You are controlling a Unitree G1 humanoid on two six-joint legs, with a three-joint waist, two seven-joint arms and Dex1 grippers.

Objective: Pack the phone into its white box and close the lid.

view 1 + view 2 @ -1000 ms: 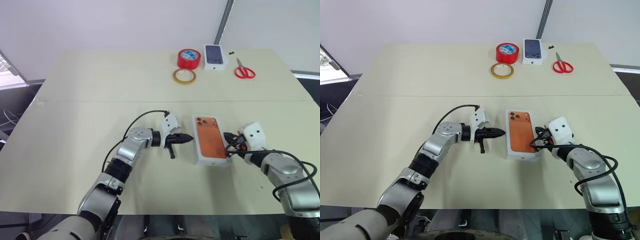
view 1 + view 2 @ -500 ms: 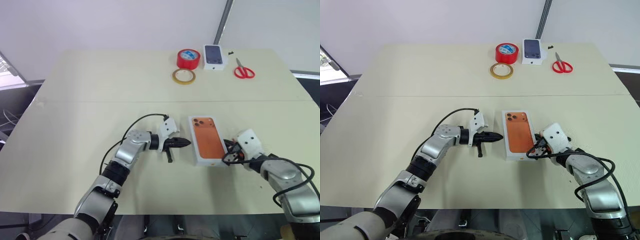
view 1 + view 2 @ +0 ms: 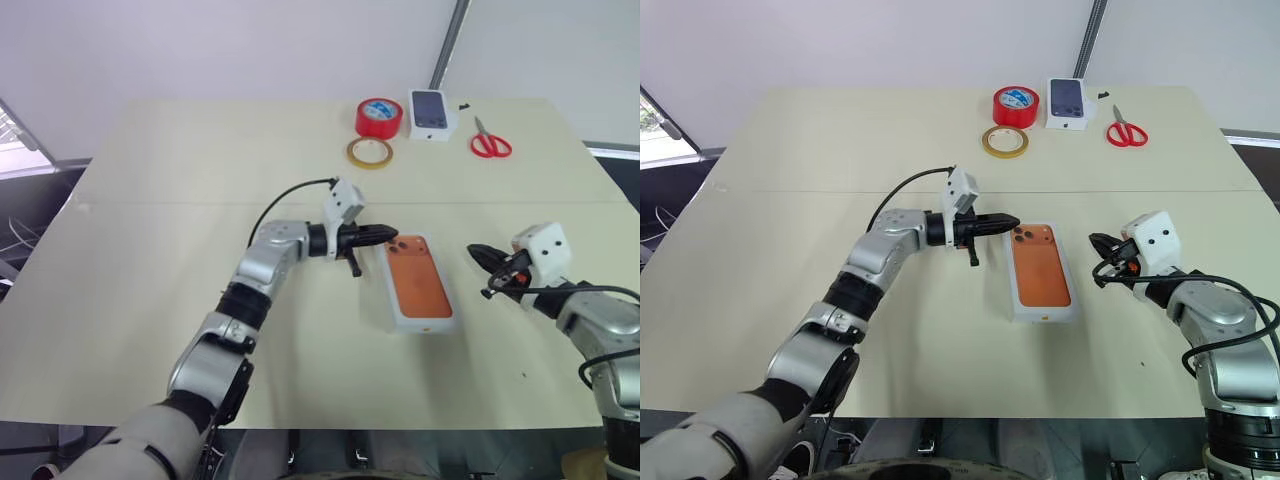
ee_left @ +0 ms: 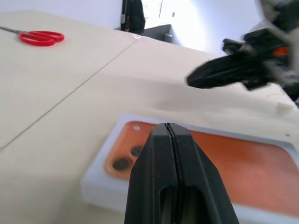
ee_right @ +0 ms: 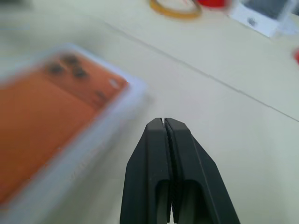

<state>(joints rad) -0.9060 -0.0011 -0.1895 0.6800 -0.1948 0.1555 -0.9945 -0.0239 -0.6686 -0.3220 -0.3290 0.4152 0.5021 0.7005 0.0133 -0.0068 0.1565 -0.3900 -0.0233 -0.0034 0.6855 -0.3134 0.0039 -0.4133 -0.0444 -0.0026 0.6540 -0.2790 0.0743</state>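
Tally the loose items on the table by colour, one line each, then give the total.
Red: 2, the roll of red tape and the red-handled scissors
Tan: 1, the tan tape ring
White: 2, the closed box with the orange phone picture on its lid and the small white box printed with a dark phone
Total: 5

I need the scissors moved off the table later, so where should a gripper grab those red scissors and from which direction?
Probably best at the pivot, where blades meet handles: the red scissors lie flat on the table, so come from straight above, fingers across the narrow neck. The looped handles look too wide to pinch cleanly.
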